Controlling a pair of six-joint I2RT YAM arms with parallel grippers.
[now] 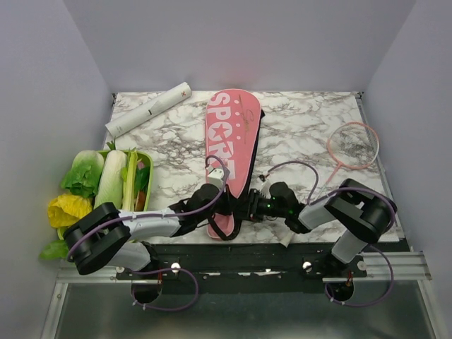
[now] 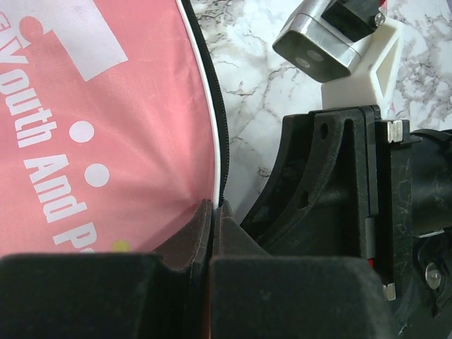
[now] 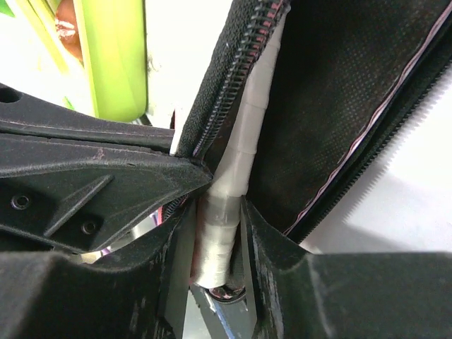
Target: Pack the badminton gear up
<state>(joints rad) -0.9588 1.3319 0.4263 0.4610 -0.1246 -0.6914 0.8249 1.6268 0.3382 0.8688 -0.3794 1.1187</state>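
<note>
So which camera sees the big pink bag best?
The top external view: nearly the whole pink cover shows, lettering included. Left wrist shows only a lettered patch; right wrist just its black lining and zipper.

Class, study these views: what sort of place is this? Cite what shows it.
Probably a robot lab test cell: plain walls box in a marble-patterned table, two arms are bolted to a rail at its near edge, and a pink cover lies near a tray of vegetables.

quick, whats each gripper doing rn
left gripper: closed, pinching the zipper edge of the pink cover
right gripper: part open around the racket handle
</note>
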